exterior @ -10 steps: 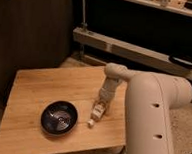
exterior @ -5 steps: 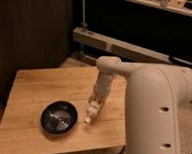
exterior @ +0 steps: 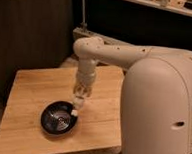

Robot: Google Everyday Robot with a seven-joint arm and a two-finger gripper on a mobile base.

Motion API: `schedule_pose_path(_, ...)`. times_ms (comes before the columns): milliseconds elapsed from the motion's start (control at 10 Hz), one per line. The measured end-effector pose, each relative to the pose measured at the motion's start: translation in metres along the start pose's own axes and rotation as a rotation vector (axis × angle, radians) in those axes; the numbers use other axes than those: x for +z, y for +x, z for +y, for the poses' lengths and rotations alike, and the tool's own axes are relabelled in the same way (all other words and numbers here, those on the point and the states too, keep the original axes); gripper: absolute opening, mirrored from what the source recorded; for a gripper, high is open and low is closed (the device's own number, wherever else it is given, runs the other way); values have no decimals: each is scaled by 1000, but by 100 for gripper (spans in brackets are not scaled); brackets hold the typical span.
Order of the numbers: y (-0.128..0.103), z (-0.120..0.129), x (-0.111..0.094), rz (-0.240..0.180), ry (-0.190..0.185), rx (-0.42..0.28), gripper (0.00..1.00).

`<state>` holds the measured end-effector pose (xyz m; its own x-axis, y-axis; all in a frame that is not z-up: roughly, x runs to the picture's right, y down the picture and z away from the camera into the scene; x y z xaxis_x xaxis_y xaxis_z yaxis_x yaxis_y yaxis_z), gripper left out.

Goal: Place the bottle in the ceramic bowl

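- Across the right half of the view, the robot's large white arm (exterior: pixel 158 96) fills the foreground, its upper link reaching left and bending down over a wooden table (exterior: pixel 33 91).
- On the table's near left part sits the ceramic bowl (exterior: pixel 59 120), round, shallow and glossy black with a greyish shine at its centre.
- At the end of the arm, the gripper (exterior: pixel 80 96) points downward just above the bowl's right rim.
- Below the gripper hangs the bottle (exterior: pixel 76 109), small and whitish, pinched between the fingers; its long axis runs nearly upright, tilted a little, with its lower end touching or just over the bowl's right edge. Which of the two cannot be told.
- The relation that matters: the bowl's centre lies slightly left of and below the bottle, so the coming move likely calls for a small shift left before letting go.
- Compared with half a second ago, the arm has swung left and the bottle, then over bare wood well right of the bowl, has come to the rim.
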<state>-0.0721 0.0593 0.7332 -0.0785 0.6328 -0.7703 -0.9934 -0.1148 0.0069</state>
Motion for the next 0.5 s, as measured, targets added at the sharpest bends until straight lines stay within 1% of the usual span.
schedule_pose_path(100,5,21,-6,-18,-10,-63,0)
schedule_pose_path(200,6,28,-5,-24,-26,-92,0)
schedule_pose_path(300,6,41,-1,-26,-64,-135,0)
schedule_pose_path(400,3,51,9,-19,-98,-173,0)
schedule_pose_path(500,0,61,24,-10,-135,-219,0)
